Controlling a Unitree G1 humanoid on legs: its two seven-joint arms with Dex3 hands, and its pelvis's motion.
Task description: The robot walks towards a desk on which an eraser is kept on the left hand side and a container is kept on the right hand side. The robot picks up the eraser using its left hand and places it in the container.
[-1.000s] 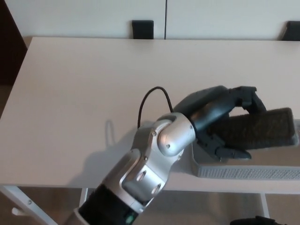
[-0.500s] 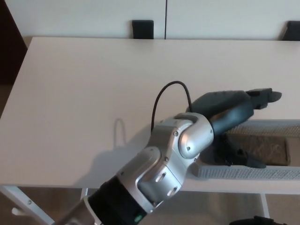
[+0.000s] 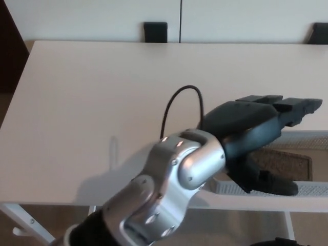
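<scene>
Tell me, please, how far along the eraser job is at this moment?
Nearly finished, it seems. Done: the eraser lies inside the white container at the desk's right edge. In hand: nothing; the left hand hovers over the container with its fingers spread, empty. Left: probably only drawing the arm back. The right hand is barely in view.

Desk [image 3: 92, 102]: pale beige, plain, no pattern. Left hand [image 3: 259, 133]: black fingers and palm; wrist and forearm casing silver-grey metal; thin black cable looped above wrist. Container [image 3: 312, 189]: light grey, fine mesh-textured wall. Eraser [image 3: 287, 163]: dark brown, mottled felt surface. Wall behind: off-white.
</scene>
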